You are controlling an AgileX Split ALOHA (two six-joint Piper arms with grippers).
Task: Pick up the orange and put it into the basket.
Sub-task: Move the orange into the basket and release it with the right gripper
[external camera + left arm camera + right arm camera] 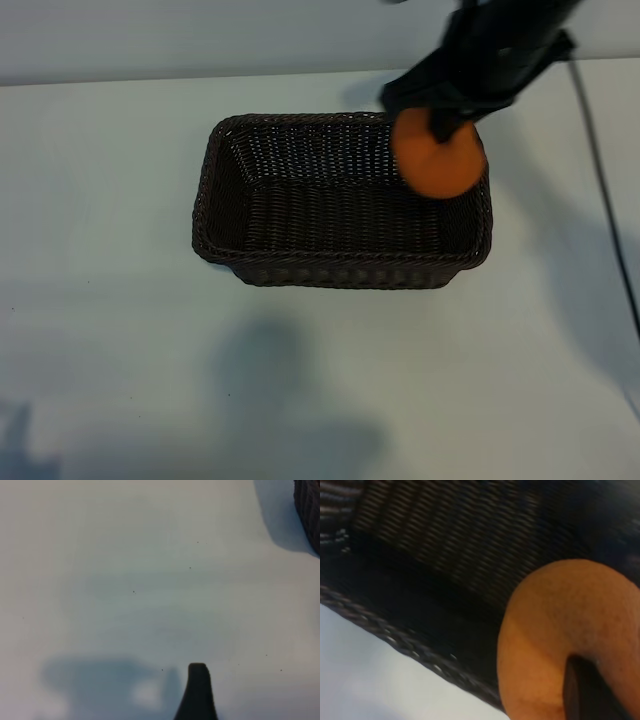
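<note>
Right gripper [440,128] comes in from the top right of the exterior view, jaws pinched on the orange [438,155]. Grip is on the fruit's upper part; one dark finger [587,690] shows pressed against the peel in the right wrist view. Jaws stand only as wide as the fruit lets them.

The orange hangs clear of the surface [110,300], over the right end of the basket [250,262], overlapping the back right corner of the rim in the exterior view. Cannot tell how high above the basket floor it sits. Right wrist view has the orange [555,640] filling the near side, with the basket's woven wall and braided rim [410,545] behind it and a strip of pale surface beyond the rim.

The basket is lengthwise across the exterior view, sitting flat on the white surface, nothing visible inside it.

Left arm is idle, out of the exterior view. In its own wrist view, only one dark fingertip [197,692] of the left gripper shows, over bare surface, so jaws are spread wide and hold nothing. A corner of the basket [307,510] sits at the edge of that view, well apart from the fingertip.
</note>
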